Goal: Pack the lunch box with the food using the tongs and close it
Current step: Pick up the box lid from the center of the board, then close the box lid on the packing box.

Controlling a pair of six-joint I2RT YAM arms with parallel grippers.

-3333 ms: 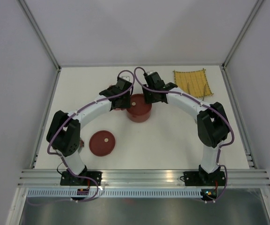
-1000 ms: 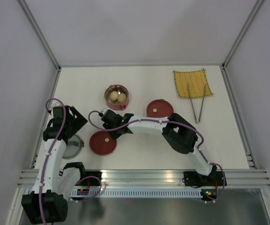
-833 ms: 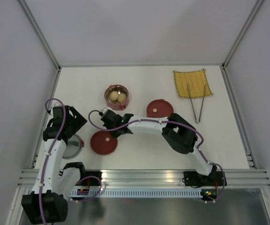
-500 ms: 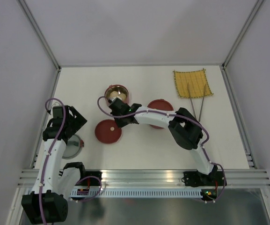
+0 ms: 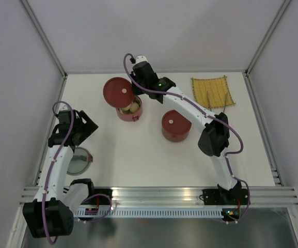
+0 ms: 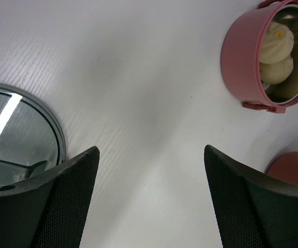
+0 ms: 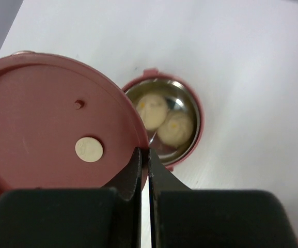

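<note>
Lunch box [image 5: 174, 135]: one bowl [image 5: 175, 123] lidded, the second bowl [image 7: 190, 111], holding two balls [image 7: 153, 111], open just beyond the right gripper [image 7: 144, 154], which pinches its lid [image 7: 56, 119].

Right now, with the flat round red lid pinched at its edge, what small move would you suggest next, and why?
Probably shift the flat round red lid sideways until centred over the open dark-red steel-lined bowl. The right gripper pinches its rim, yet it hangs off to one side, leaving two beige balls uncovered.
</note>
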